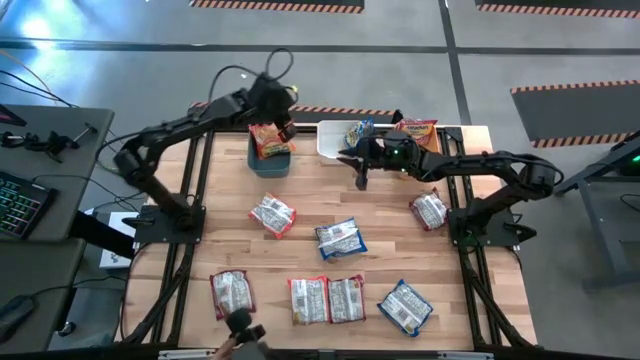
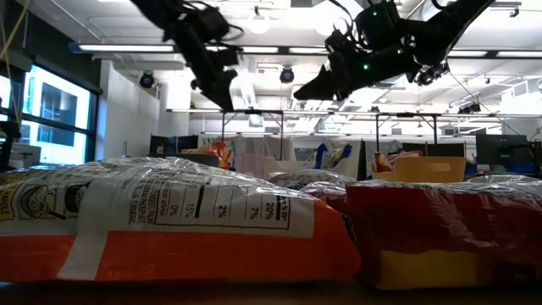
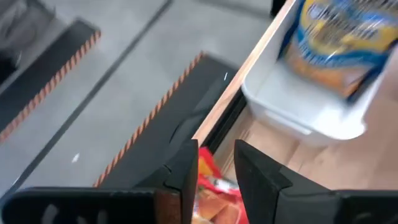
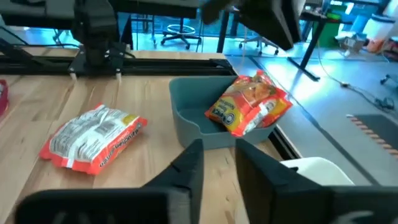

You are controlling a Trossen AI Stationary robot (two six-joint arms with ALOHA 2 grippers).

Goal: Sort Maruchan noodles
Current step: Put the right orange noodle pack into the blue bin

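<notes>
Seven light, crinkly, slippery noodle packets (image 1: 340, 238) wait lower-centre; we'd pinch edges. Left gripper (image 1: 285, 128), right gripper (image 1: 361, 171): fingers slightly apart, empty.

Orange noodle packet (image 1: 270, 139) in teal bin (image 1: 270, 162); white bin (image 1: 333, 142) beside

Robotics lab — ceiling strip lights (image 2: 127, 48), hazard-taped floor (image 1: 275, 6).

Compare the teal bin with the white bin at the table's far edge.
The teal bin is dark teal and holds an orange-red packet; the white bin is pale and holds a blue-and-yellow packet. The teal bin sits under the left arm, the white bin nearer the right arm. Both are open-topped, each showing one noodle packet.
</notes>
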